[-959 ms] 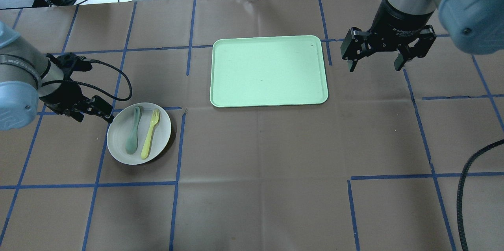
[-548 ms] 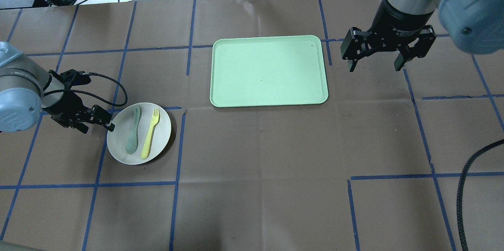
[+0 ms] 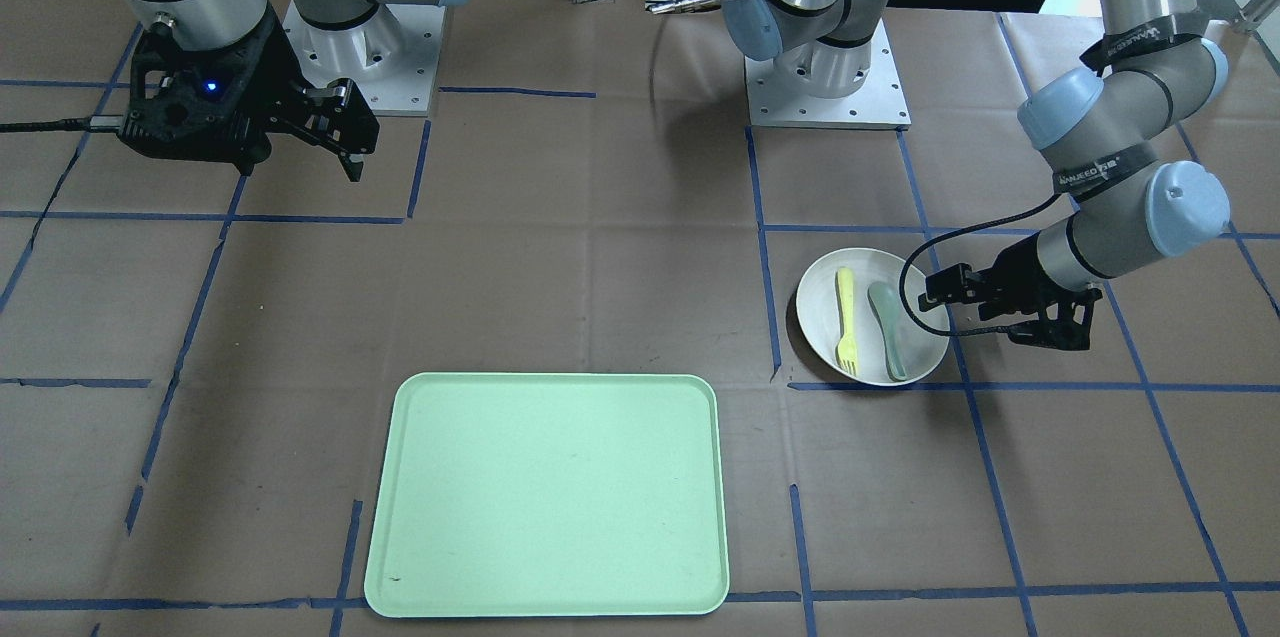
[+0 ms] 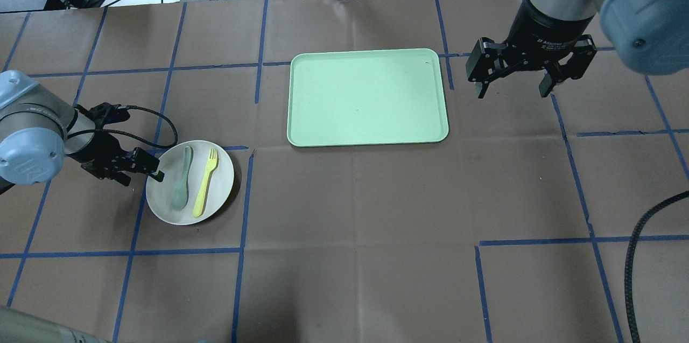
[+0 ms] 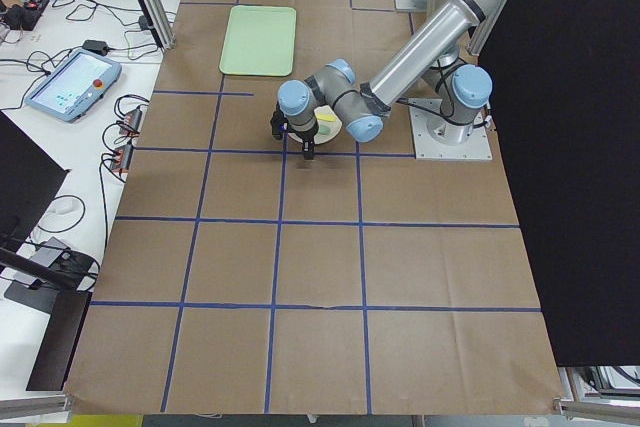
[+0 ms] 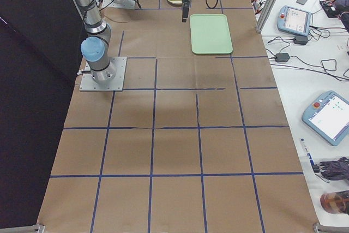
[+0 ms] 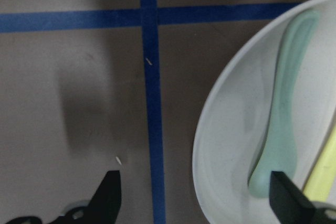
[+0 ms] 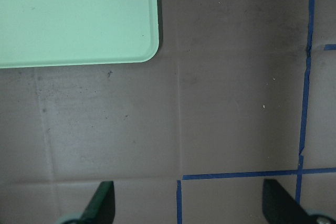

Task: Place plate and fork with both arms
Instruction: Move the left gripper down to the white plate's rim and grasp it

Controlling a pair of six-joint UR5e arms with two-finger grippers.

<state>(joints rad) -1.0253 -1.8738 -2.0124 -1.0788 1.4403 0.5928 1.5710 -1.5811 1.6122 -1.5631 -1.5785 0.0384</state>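
- We see the round off-white plastic plate (image 4: 161,204) lying on the brown paper-covered table (image 4: 377,224) at the centre left of the overhead view, well apart from the rectangular mint-green tray (image 4: 367,96) at the upper centre.
- The slim pale-yellow plastic fork (image 4: 206,181) lies inside the plate on its right half, tines toward the top of the frame. The grey-green spoon (image 4: 181,179) lies just beside it on the left half.
- In the front-facing view the plate (image 3: 822,302) sits at the centre right, with the fork (image 3: 846,319) left of the spoon (image 3: 888,329).
- The left gripper (image 4: 141,172) is at the plate's left edge with its 2 fingers spread and nothing between them. In its wrist view 1 fingertip (image 7: 109,192) is over the paper and the other is over the plate beside the spoon's bowl, so they straddle the rim. We cannot tell whether either touches the plate.
- The right gripper (image 4: 511,90) hangs at the upper right, just right of the tray's top right corner, fingers wide apart and empty. Its wrist view shows bare paper, blue tape lines and 1 tray corner at the upper left.
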